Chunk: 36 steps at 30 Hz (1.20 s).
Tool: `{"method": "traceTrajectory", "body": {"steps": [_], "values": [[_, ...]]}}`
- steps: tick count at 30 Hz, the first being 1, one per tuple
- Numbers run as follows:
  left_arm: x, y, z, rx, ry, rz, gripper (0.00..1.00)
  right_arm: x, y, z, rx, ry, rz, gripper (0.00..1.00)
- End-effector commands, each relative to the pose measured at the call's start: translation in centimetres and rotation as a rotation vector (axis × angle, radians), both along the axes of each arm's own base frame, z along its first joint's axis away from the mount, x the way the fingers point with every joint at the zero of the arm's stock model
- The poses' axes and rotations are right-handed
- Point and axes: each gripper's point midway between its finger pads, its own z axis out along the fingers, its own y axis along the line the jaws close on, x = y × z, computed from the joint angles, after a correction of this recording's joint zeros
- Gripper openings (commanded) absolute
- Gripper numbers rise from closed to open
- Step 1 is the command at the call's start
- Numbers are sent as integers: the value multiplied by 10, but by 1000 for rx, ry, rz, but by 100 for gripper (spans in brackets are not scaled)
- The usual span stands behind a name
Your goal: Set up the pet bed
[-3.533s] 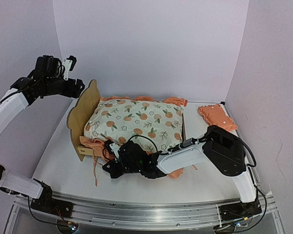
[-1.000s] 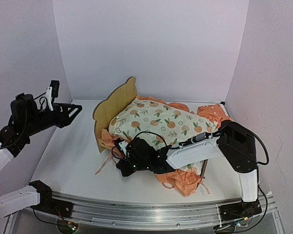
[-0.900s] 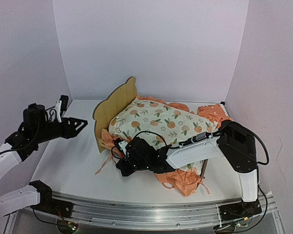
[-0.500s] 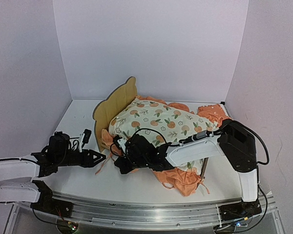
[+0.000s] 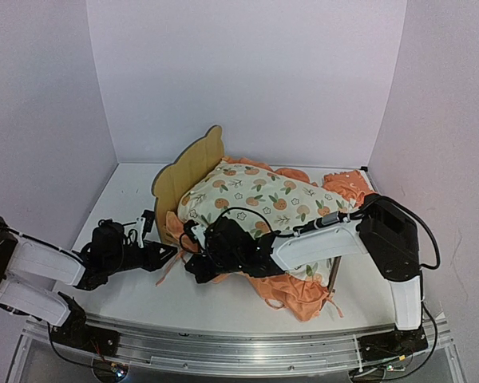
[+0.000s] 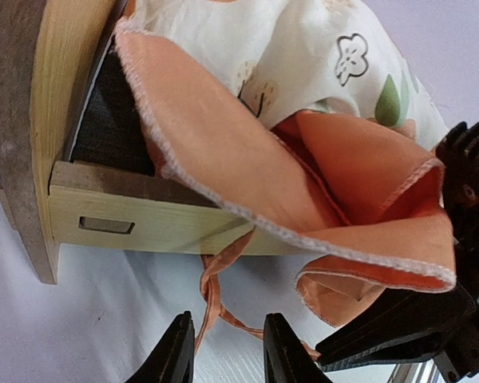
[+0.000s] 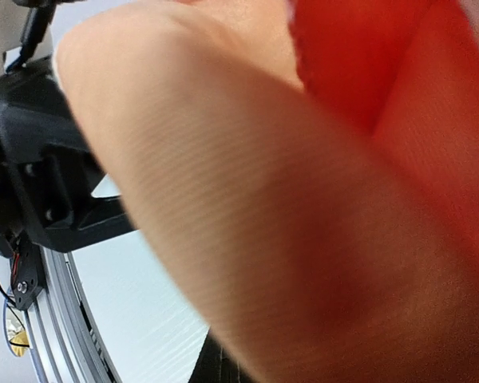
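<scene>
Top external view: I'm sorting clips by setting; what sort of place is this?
Probably a lab test booth: lilac walls box in a white table, with an aluminium rail along its near edge.

No readable text or labels anywhere.

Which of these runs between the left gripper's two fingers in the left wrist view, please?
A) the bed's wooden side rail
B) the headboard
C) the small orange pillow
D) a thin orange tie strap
D: the thin orange tie strap hangs from the ruffled pad and passes between the parted fingers of the left gripper, close to the side rail of the pet bed.
</scene>
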Motion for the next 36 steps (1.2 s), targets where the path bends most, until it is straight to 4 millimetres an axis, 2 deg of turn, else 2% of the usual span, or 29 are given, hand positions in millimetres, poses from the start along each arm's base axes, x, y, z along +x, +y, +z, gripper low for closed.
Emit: {"method": "traceTrajectory", "body": {"steps": [1, 5, 11, 16, 18, 21, 24, 29, 33, 36], "values": [[10, -2, 2, -22, -25, 31, 30, 5, 9, 29, 64, -3, 3, 0], [17, -4, -4, -9, -24, 43, 31, 8, 13, 29, 74, 3, 6, 0], [32, -12, 10, -40, -90, 70, 32, 8, 11, 24, 73, 21, 0, 0], [28, -24, 13, -56, -113, 14, 32, 7, 7, 19, 65, 38, -10, 0], [26, -28, 6, -40, -94, 8, 31, 8, 5, 15, 59, 46, -22, 0], [34, -25, -5, -5, -77, 55, 25, 10, 4, 17, 63, 46, -24, 0], [41, -27, 1, -1, -106, 63, 19, 12, 3, 18, 65, 46, -26, 0], [43, -33, 10, -2, -142, 34, 0, 16, -3, 17, 63, 52, -44, 0], [38, -27, 15, 39, -144, 30, 0, 30, -8, 23, 71, 45, -85, 0], [28, -18, 8, 92, -94, 26, 0, 44, -6, 31, 87, 39, -114, 0]]}}
